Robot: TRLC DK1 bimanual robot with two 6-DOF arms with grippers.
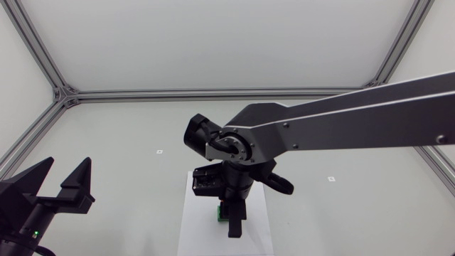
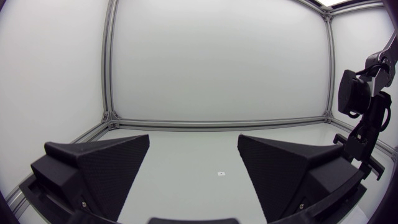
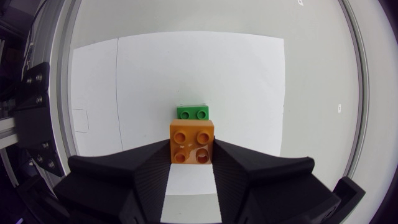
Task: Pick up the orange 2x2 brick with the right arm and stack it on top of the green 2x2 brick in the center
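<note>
Clearly the right end effector point(image 3: 191, 151) grips the orange brick point(image 3: 192, 142) close by the green brick point(image 3: 193, 113); stacking remains.

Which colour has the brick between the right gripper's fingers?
The brick is orange; the right wrist view shows it best.

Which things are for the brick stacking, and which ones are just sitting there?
For the job:
orange brick, green brick, right gripper holding the orange one.

Just there:
white paper sheet, small table mark, left gripper, open and empty.
</note>
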